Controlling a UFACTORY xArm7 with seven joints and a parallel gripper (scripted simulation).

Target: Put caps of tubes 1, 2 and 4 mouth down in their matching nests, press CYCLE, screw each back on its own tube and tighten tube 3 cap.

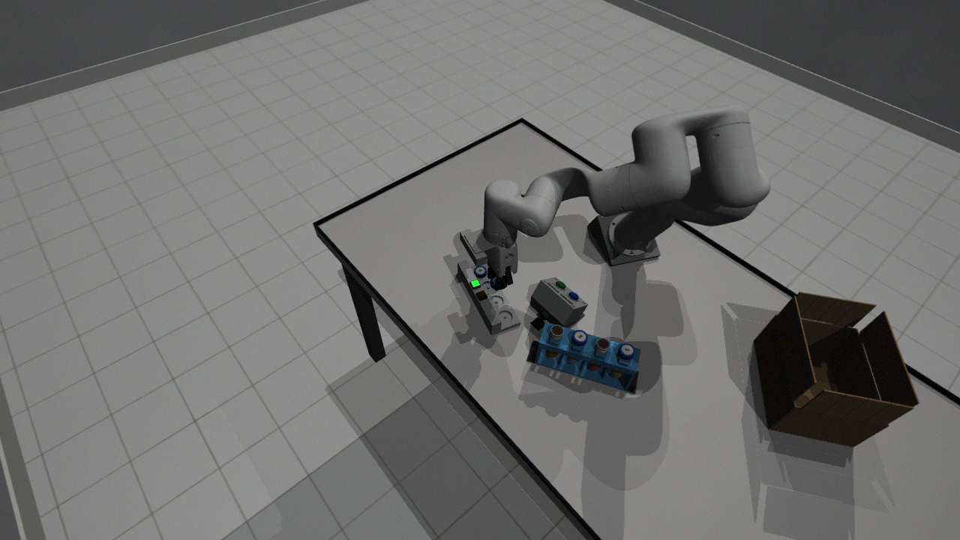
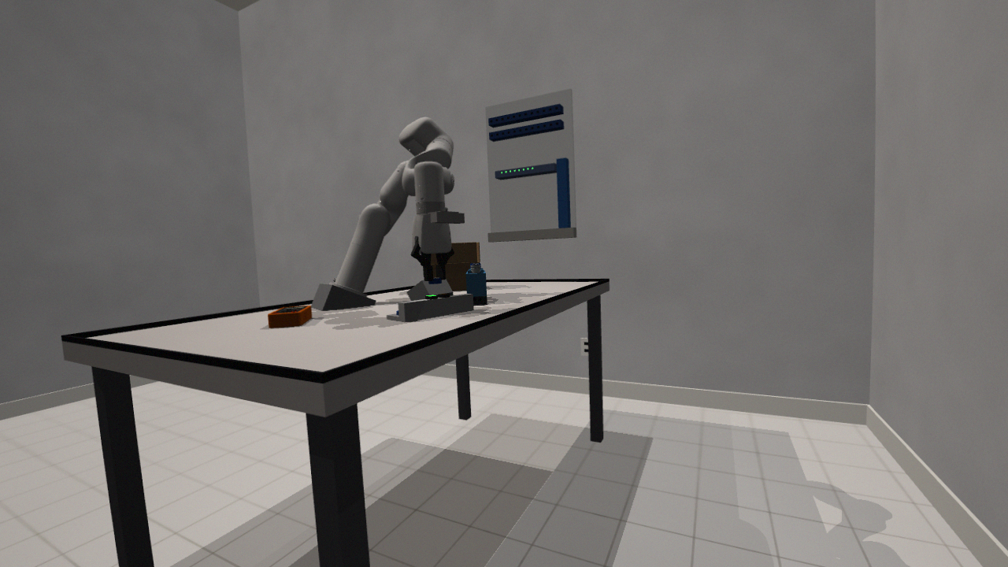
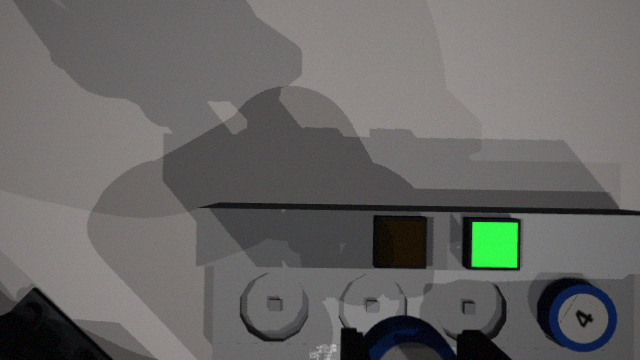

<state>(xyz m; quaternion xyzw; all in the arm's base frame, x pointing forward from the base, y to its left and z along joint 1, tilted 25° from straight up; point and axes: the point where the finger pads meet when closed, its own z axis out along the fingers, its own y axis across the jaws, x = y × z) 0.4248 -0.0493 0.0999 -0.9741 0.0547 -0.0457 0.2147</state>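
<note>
My gripper (image 1: 501, 276) is shut on a blue cap (image 3: 406, 341) and holds it just above the grey cap tray (image 1: 487, 298); the cap's number is hidden. In the wrist view three nests (image 3: 273, 305) stand empty, and cap 4 (image 3: 581, 318) sits in the rightmost nest. The green lamp (image 3: 494, 244) is lit and the amber lamp (image 3: 400, 242) is dark. The blue decapping station (image 1: 585, 354) holds four tubes: two show blue caps (image 1: 625, 349), two show open brown mouths (image 1: 547, 331).
The key housing (image 1: 559, 300), with its green and blue keys, stands between the tray and the station. An open cardboard box (image 1: 835, 369) sits at the table's right end. An orange meter (image 2: 289, 316) lies near the arm's base.
</note>
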